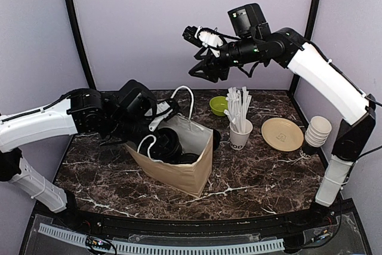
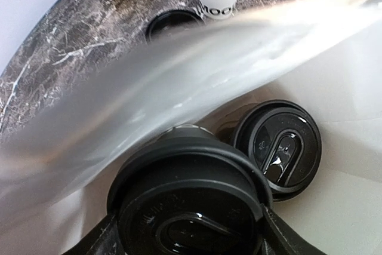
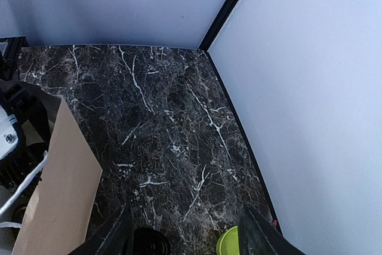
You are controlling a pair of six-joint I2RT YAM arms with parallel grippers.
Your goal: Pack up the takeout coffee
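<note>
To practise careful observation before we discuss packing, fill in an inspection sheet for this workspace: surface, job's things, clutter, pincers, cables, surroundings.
Surface: dark marble table, no spills seen.
Job's things: held coffee and second coffee, both lidded, inside the paper bag.
Clutter: green bowl, straw cup, tan plate, white cup stack, black lids.
Pincers: left pincer shut on held coffee; right pincer open, raised, empty.
Cables: cable loops at right wrist.
Surroundings: pale walls, black posts.

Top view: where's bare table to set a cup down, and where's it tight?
Free: the table between paper bag, plate and right arm base; also the near-left strip before the bag. Crowded: back right, with green bowl, straw cup, plate, cup stack. Left gripper holds a takeout coffee in the bag mouth.
</note>
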